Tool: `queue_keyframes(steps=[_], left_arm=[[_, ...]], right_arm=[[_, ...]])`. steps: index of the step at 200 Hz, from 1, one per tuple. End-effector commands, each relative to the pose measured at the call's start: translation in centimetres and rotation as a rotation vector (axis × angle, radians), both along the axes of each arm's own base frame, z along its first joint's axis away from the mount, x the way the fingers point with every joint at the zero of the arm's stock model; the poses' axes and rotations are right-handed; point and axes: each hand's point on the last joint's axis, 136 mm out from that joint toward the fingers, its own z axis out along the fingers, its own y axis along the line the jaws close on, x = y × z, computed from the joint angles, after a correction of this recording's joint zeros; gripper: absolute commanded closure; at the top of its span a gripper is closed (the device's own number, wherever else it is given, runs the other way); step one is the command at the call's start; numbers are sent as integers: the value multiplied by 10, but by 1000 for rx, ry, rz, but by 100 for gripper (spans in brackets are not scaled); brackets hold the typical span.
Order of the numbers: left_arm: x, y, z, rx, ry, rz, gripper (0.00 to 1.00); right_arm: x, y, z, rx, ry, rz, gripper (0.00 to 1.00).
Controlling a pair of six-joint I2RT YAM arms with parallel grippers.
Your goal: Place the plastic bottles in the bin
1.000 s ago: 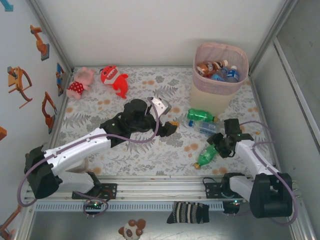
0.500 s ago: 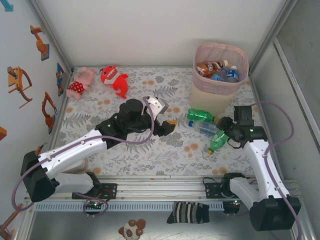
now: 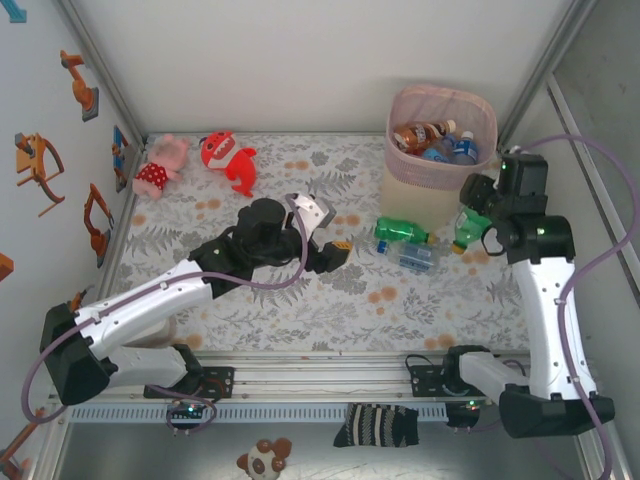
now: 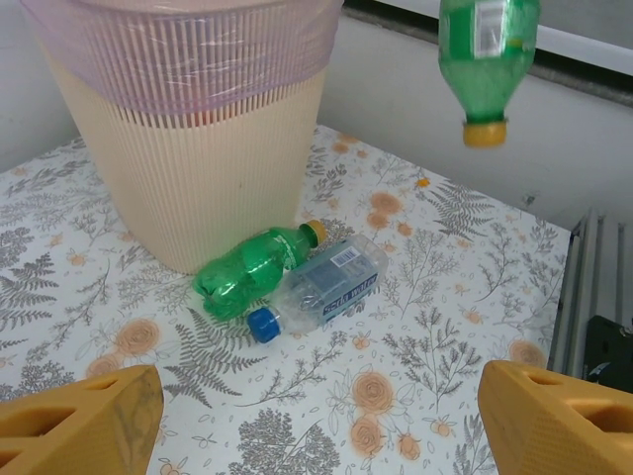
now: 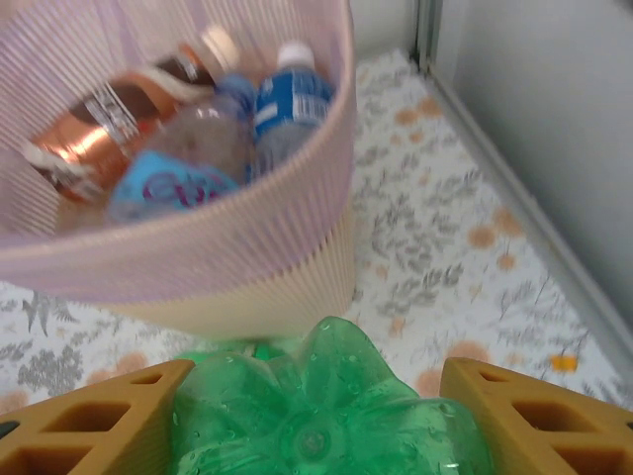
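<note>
Beside the tall round bin (image 3: 425,190) with its pink perforated rim and cream body, the right jaws clench a green plastic bottle (image 4: 488,49) above the floral table (image 3: 300,310), yellow cap pointing down. Over the table's middle, the left jaws hang released, grasping nothing. At the bin's foot a crushed green bottle (image 4: 255,277) and a clear blue-capped bottle (image 4: 321,287) lie touching. Inside the bin rest a brown bottle (image 5: 99,119) and a blue-labelled bottle (image 5: 292,99).

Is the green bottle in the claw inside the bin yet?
No, the right claw holds the green bottle in the air beside the bin, outside its pink rim.
</note>
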Motion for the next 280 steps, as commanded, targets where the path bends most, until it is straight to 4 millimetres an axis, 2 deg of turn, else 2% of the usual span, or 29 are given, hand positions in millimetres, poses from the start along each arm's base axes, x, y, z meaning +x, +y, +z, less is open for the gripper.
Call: queue_keyframes(steps=[1,33,51,74,101,137,238,261,280], left_arm=[[-2,9,12,-10,-35,9,17],[-3,14,15,-14,-38,18,17],[-3,16,16,-19,-40,26,17],[-3,19,15,-18,-39,36,17],[-3,21,17,-10,-43,43,17],[-2,24,20,-9,-56,56,17],[-1,30,17,-14,-45,80,17],[-2,32,19,-18,-50,85,17],[-2,33,19,-18,-50,88,17]], right_arm=[[11,-8,40,-99,-76,11,47],[36,-9,91,-124,-177,4,48],[54,-9,113,-131,-232,0,49],[82,-9,130,-140,-277,-5,49],[116,-7,137,-158,-284,1,49],[151,-10,113,-187,-199,-9,49],[184,-15,1,-227,131,-5,51],[190,-18,-13,-235,167,-23,44],[191,-21,-9,-243,166,-43,33]])
